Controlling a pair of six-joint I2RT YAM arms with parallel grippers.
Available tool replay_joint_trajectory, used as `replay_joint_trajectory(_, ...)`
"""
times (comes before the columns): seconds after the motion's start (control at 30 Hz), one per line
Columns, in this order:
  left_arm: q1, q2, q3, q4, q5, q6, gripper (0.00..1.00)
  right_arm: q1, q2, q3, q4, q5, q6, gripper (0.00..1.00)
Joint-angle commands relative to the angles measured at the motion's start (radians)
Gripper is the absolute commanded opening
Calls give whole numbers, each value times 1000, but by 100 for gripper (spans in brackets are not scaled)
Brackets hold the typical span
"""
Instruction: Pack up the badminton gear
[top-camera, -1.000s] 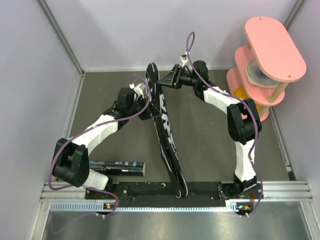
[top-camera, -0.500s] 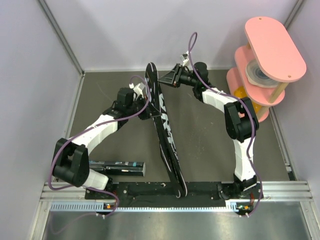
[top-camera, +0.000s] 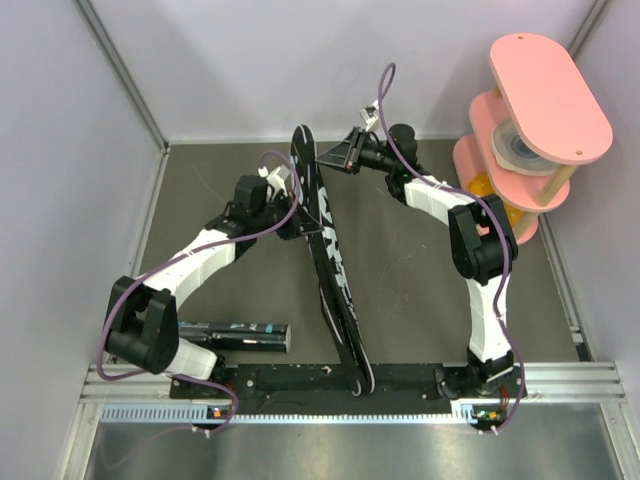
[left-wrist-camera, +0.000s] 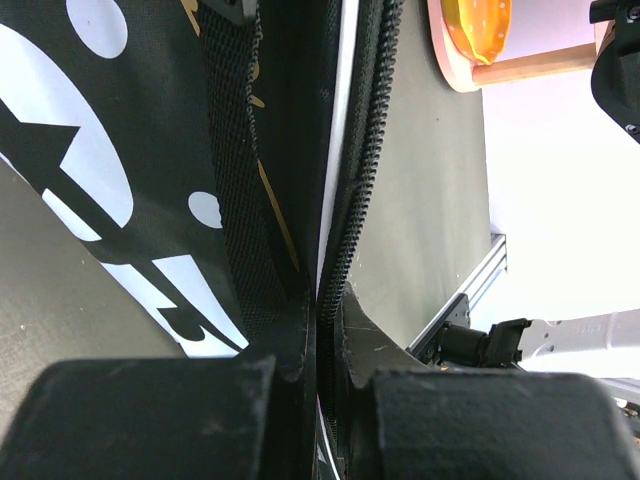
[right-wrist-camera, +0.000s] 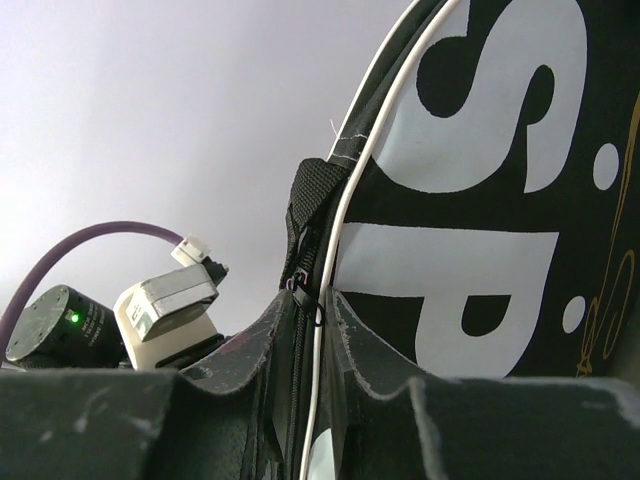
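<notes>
The black racket-shaped "SPORT" bag stands on its edge, running from the back of the table to the near rail. My left gripper is shut on its zippered rim about a third of the way down. In the left wrist view the left gripper pinches the zipper teeth of the bag. My right gripper is at the bag's far end. There the right gripper is nearly closed over the white-piped seam of the bag, with the zipper pull at its fingertips. A long black shuttle tube lies near the left arm's base.
A pink tiered stand with a tape roll and a yellow item stands at the back right; its base also shows in the left wrist view. White walls enclose the dark mat on three sides. A metal rail runs along the near edge.
My right gripper has edged slightly along the bag's far end and its fingers have narrowed onto the seam. The left arm, bag and tube have not moved.
</notes>
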Motion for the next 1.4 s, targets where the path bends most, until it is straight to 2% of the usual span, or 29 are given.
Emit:
replay_joint_trajectory(0.0, 3, -3, 23, 70, 34, -3, 0, -6, -15, 5, 72, -27, 14, 18)
replay_joint_trajectory(0.2, 3, -3, 21, 69, 36, -5, 0, -4, 1, 30, 61, -24, 24, 15)
replay_joint_trajectory(0.47, 3, -5, 21, 70, 34, -5, 0, -4, 15, 53, 66, -23, 43, 6)
replay_joint_trajectory(0.53, 3, -6, 21, 70, 33, -5, 0, -4, 19, 58, 83, -23, 69, 6)
replay_joint_trajectory(0.67, 3, -6, 21, 70, 34, -5, 0, -4, 36, 67, 98, -26, 95, 12)
replay_joint_trajectory(1.1, 3, -6, 17, 70, 31, -6, 0, -1, 42, 96, 94, -23, 121, 11)
replay_joint_trajectory(1.2, 3, -6, 17, 70, 28, -8, 0, 0, 45, 101, 90, -21, 124, 7)
replay_joint_trajectory(1.23, 3, -8, 17, 70, 25, -9, 0, 0, 47, 102, 86, -21, 127, 0)
replay_joint_trajectory(1.37, 3, -9, 17, 70, 11, -20, 0, 7, 50, 110, 110, -21, 138, 0)
